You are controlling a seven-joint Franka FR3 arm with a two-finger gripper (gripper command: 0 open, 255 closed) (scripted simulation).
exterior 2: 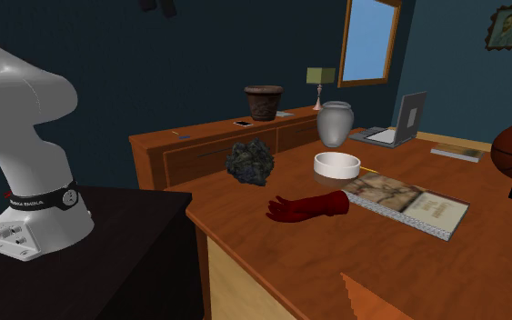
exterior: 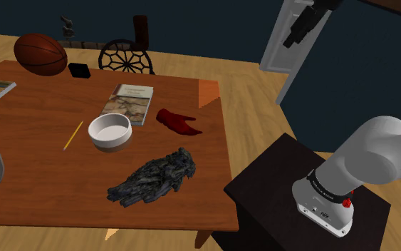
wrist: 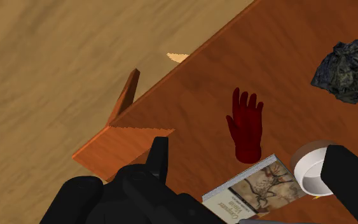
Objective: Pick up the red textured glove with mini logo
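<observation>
The red glove (exterior: 179, 121) lies flat on the wooden table (exterior: 42, 171), near its edge on the shoulder view's right, beside a book (exterior: 129, 102). In the second exterior view the red glove (exterior 2: 308, 207) rests between the table edge and the book (exterior 2: 406, 200). My black gripper (exterior: 300, 28) hangs high above the floor, off the table's far corner and well away from the glove. Through the wrist view the red glove (wrist: 246, 124) appears far below, ahead of my gripper (wrist: 250, 149). The fingers (wrist: 160, 153) stand wide apart, open, with nothing held.
A dark rock (exterior: 154, 177) lies nearer the stand (exterior: 277, 185). A white bowl (exterior: 110, 131) sits next to the book, with a pencil (exterior: 73, 135) beyond it. A basketball (exterior: 40, 53) and a small black box (exterior: 79, 70) occupy the far end. A vase (exterior 2: 334, 123) and a laptop (exterior 2: 399, 123) are also on the table.
</observation>
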